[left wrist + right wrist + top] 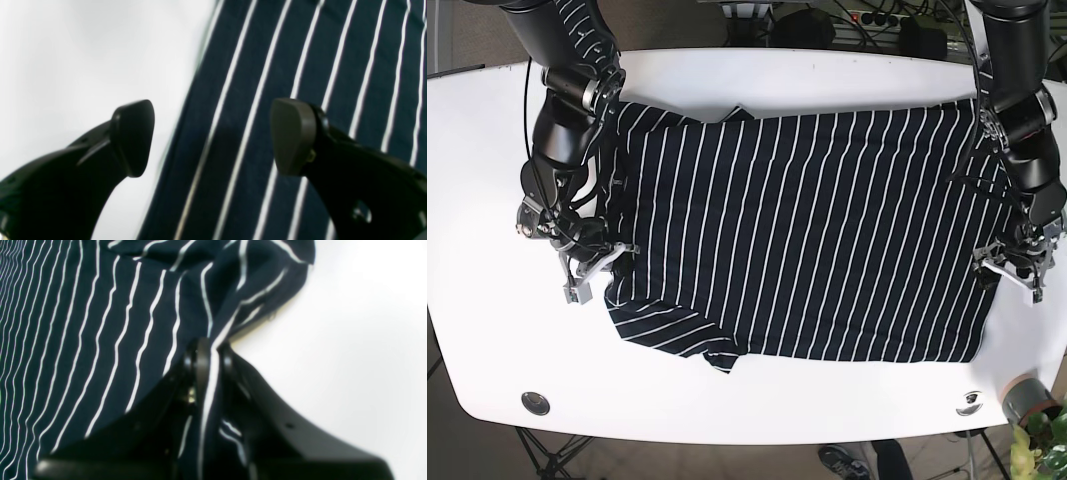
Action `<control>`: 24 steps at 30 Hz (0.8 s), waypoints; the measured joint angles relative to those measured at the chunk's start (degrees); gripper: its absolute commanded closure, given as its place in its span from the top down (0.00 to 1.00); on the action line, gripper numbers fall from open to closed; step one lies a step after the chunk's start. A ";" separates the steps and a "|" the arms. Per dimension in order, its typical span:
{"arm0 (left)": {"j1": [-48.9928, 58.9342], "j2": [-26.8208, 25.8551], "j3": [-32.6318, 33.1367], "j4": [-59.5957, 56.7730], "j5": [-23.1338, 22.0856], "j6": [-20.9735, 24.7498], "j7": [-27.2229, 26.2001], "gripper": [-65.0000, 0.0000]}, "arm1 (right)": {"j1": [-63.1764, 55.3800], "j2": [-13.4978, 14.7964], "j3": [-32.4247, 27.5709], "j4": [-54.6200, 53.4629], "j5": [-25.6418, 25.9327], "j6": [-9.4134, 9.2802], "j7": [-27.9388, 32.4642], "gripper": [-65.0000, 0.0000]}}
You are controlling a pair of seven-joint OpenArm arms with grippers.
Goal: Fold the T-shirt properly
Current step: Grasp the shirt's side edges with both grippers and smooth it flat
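Observation:
A navy T-shirt with thin white stripes (807,230) lies spread across the white table (777,410). A sleeve is bunched at its lower left. My right gripper (612,262) is at the shirt's left edge. In the right wrist view the gripper (210,353) is shut on a pinch of striped cloth (100,323). My left gripper (1012,275) is at the shirt's right edge. In the left wrist view it (213,133) is open, straddling the hem of the shirt (300,50), one finger over the table and one over cloth.
A grey cup (1027,396) and a green plant (1047,440) stand at the table's front right corner. Two round fittings (535,402) (970,400) sit near the front edge. Cables and a power strip (877,18) lie behind the table.

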 measured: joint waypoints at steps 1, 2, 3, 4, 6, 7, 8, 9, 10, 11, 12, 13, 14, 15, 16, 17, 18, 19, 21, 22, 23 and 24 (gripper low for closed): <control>-0.15 -0.04 0.02 -1.07 -0.13 1.64 -1.92 0.79 | -0.02 0.02 0.00 0.00 0.00 0.00 0.00 0.04; -0.26 -0.13 0.02 -1.88 -0.11 3.02 -3.48 0.79 | -0.02 0.02 0.00 0.00 0.00 0.00 0.00 0.04; -0.26 -0.17 0.00 -2.32 -0.13 3.54 -4.11 0.79 | 0.00 0.02 0.04 0.00 0.00 0.00 -0.02 0.04; -0.22 -0.28 0.00 -2.73 -0.11 3.93 -4.04 0.79 | -0.02 0.02 0.15 0.00 0.00 0.00 -0.02 0.04; -0.02 -0.48 0.02 -3.08 -0.11 3.93 -4.04 0.79 | -0.22 -0.02 0.17 0.02 0.02 -0.02 0.02 0.04; 0.04 -0.52 0.00 -3.19 -0.11 3.93 -4.02 0.79 | -0.37 -0.07 0.17 0.02 0.11 0.00 0.11 0.04; 0.13 -0.63 0.02 -3.19 -0.09 3.93 -4.02 0.79 | -0.55 -0.07 0.26 0.09 0.26 0.00 0.37 0.04; 0.17 -0.70 0.02 -3.19 -0.11 3.93 -4.04 0.79 | -0.74 -0.07 0.33 0.09 0.37 0.02 0.72 0.04; 0.17 -0.79 0.02 -3.19 -0.11 3.93 -4.04 0.79 | -0.81 -0.07 0.33 0.09 0.52 0.02 0.85 0.04; 0.17 -0.83 0.00 -3.19 -0.11 3.93 -4.07 0.79 | -0.83 -0.07 0.33 0.13 0.70 0.02 0.90 0.04; 0.17 -0.83 0.02 -3.19 -0.09 3.93 -4.07 0.79 | -0.83 -0.07 0.31 0.13 0.66 0.04 0.85 0.04; 0.17 -0.79 0.02 -3.19 -0.09 3.93 -4.07 0.79 | -0.81 -0.07 0.31 0.13 0.66 0.04 0.83 0.04; 0.20 -0.74 0.00 -3.19 -0.09 3.65 -4.04 0.79 | -0.83 -0.09 0.31 0.13 0.66 0.04 0.85 0.04; 0.22 -0.66 0.00 -3.19 -0.09 2.95 -3.87 0.79 | -0.94 -0.11 0.31 0.13 0.68 0.04 0.90 0.04; 0.28 -0.63 0.00 -3.19 -0.13 1.90 -3.26 0.79 | -0.98 -0.26 0.33 0.13 0.68 0.04 0.92 0.04; 0.42 -0.61 0.02 -3.19 -0.13 0.24 -1.84 0.79 | -1.16 -0.44 0.33 0.15 0.68 0.04 1.16 0.04; 0.61 -0.26 0.00 -3.10 -0.20 -1.31 -0.92 0.79 | -1.33 -0.42 0.33 0.20 0.76 0.07 1.33 0.04; 0.81 0.02 0.00 -2.99 -0.26 -1.75 -0.44 0.79 | -1.46 -0.46 0.33 0.26 1.05 0.09 1.40 0.04; 1.27 1.31 0.00 -2.89 -0.35 -2.34 -1.66 0.79 | -1.64 -0.61 0.33 0.31 1.42 0.44 1.75 0.04; 1.14 1.64 0.00 -2.89 -0.63 -2.36 -1.90 0.79 | -1.68 -0.70 0.33 0.33 1.36 0.48 1.70 0.04; 1.07 1.79 0.00 -2.89 -0.55 -2.40 -1.64 0.79 | -1.70 -0.72 0.33 0.35 1.36 0.48 1.73 0.04; 0.81 1.92 0.00 -2.89 -0.57 -2.43 -0.85 0.79 | -1.70 -0.72 0.33 0.35 1.38 0.48 1.73 0.04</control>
